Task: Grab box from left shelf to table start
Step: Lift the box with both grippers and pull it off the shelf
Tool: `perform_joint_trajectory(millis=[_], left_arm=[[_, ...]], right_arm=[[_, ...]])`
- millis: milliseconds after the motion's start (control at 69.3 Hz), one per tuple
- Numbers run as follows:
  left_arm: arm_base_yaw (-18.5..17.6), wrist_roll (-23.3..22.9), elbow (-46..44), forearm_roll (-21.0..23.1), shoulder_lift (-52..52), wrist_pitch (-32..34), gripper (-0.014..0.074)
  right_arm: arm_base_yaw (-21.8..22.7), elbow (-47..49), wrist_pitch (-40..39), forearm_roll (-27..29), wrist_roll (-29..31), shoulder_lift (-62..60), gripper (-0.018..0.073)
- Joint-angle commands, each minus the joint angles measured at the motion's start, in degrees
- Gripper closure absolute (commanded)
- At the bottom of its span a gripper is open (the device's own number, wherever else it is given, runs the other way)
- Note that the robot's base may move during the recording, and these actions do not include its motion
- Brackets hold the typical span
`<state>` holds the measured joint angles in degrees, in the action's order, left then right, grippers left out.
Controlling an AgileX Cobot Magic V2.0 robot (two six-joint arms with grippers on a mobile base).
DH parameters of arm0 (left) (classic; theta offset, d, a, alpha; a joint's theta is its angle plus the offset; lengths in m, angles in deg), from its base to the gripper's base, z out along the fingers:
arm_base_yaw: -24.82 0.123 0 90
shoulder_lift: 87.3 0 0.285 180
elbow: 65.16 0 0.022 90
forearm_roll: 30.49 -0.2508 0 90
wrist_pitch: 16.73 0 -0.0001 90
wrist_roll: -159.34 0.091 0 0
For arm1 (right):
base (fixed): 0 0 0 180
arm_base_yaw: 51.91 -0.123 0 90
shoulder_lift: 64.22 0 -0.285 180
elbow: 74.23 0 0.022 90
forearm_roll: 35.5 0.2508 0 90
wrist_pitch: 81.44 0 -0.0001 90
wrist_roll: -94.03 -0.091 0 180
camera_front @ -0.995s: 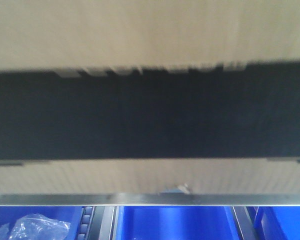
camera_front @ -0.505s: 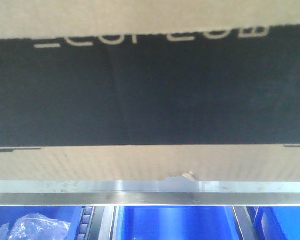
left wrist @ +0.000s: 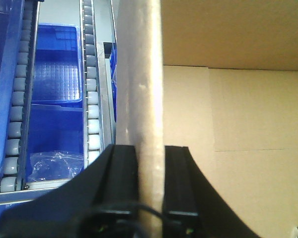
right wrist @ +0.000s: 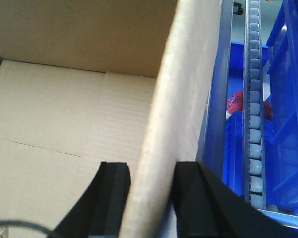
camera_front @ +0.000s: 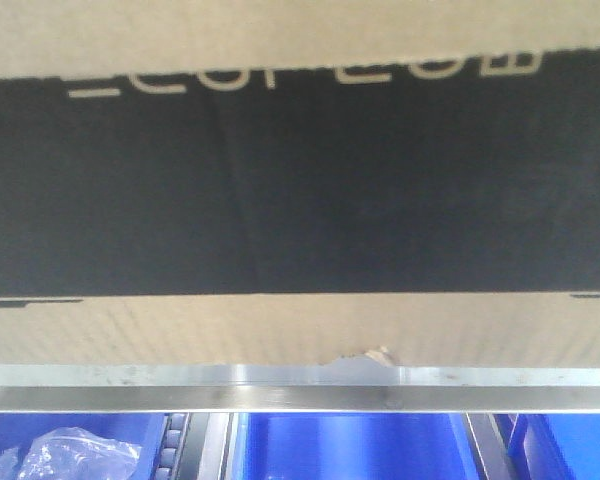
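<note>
The box [camera_front: 300, 330] fills the front view, its black panel with pale lettering above a small nick in its bottom edge. It stands just above the left shelf's silver rail [camera_front: 130, 385]. In the left wrist view my left gripper [left wrist: 150, 148] is shut on the box's left wall [left wrist: 139, 74], one finger inside and one outside. In the right wrist view my right gripper [right wrist: 150, 164] is shut on the right wall [right wrist: 184, 89] in the same way. The open box interior [right wrist: 64, 124] holds nothing. The table is out of view.
Blue plastic bins [camera_front: 350, 445] sit below the rail, one holding a clear plastic bag [camera_front: 70, 450]. Roller tracks [left wrist: 92, 74] and more blue bins [left wrist: 57, 64] run beside the left wall. Rollers [right wrist: 253, 99] and a red item [right wrist: 236, 101] lie by the right wall.
Over the last second the box has risen in the front view, its lettering nearer the top and more of the silver rail showing beneath its bottom edge. It has barely moved in the last half second.
</note>
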<state>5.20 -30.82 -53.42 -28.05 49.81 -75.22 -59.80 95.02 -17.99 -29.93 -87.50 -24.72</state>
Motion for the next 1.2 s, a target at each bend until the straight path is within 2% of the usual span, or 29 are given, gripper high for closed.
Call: perform_joint_trajectory(millis=[0, 1183], left_arm=[[-0.87, -0.76, -2.11, 6.50, 0.42, 9.26, 0.0688], [-0.77, -0.76, -2.11, 6.55, 0.42, 9.26, 0.0688]], right_arm=[[-0.08, 1.94, -7.15, 2.16, 0.97, 0.39, 0.0504], [-0.03, 1.94, -7.15, 2.16, 0.97, 0.39, 0.0504]])
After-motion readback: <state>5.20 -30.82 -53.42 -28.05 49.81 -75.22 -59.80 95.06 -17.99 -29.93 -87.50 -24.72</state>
